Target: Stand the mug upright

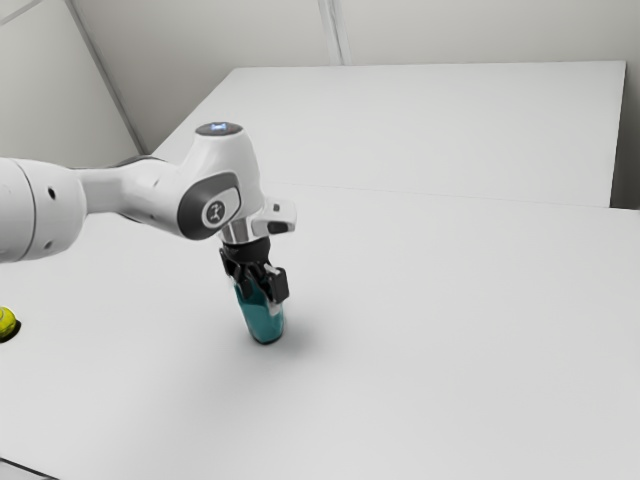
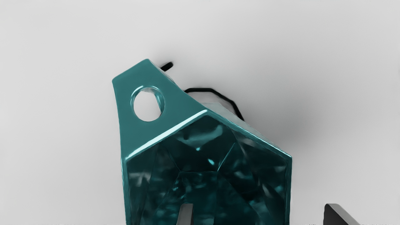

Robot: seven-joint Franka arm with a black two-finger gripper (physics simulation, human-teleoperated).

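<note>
Standing mouth-up, its long axis looking near vertical, a teal mug (image 1: 264, 318) is below the open black gripper (image 2: 261, 215), one wall between the gripper's spread fingers, handle (image 2: 179, 109) outside them. That wall likely governs any move: closing should pinch it, rising straight should clear it.

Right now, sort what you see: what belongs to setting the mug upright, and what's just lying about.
For the job:
- mug
- gripper, open, one finger over the mug's mouth, the other outside it

Just lying about:
- yellow ball, at the exterior view's left edge
</note>
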